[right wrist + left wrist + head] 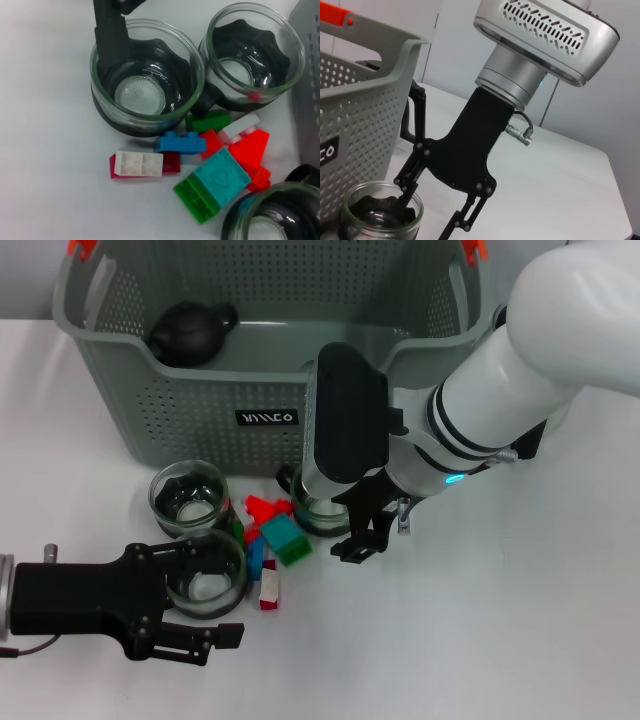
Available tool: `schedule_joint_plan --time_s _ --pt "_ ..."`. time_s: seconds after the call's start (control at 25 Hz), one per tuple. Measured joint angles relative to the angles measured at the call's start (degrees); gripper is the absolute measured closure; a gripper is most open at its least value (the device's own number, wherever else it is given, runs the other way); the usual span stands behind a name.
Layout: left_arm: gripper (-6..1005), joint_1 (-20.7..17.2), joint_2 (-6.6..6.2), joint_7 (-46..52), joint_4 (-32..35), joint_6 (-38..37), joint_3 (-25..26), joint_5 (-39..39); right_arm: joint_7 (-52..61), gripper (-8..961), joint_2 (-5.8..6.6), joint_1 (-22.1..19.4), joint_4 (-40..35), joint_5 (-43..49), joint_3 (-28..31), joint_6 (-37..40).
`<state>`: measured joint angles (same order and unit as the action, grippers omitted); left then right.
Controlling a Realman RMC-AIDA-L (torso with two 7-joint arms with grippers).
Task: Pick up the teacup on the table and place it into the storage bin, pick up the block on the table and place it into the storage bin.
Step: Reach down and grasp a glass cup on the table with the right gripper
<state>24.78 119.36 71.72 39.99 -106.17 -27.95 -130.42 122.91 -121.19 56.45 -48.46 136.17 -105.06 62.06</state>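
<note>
Three glass teacups stand in front of the storage bin (200, 400). My right gripper (335, 530) hangs open over the right teacup (320, 512); in the left wrist view one of its fingers (410, 150) dips inside that teacup (380, 210) and the other stays outside the rim. My left gripper (212, 590) is open and straddles the near teacup (205, 575), with one dark finger (110, 40) over its rim. The far-left teacup (188, 498) stands free. Between the cups lies a pile of blocks, among them a teal-and-green block (285, 538) and a red-and-white block (268, 590).
A black teapot (190, 332) sits inside the bin at its back left. The bin's wall (355, 125) stands just behind the cups. White table extends to the right and front of the right arm.
</note>
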Motion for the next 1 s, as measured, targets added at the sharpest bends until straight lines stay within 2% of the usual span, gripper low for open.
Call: schedule_joint_plan --time_s 1.0 --pt "69 0.0 0.0 0.0 0.0 0.0 0.0 -0.18 0.77 291 0.0 0.3 0.3 -0.21 -1.38 0.61"
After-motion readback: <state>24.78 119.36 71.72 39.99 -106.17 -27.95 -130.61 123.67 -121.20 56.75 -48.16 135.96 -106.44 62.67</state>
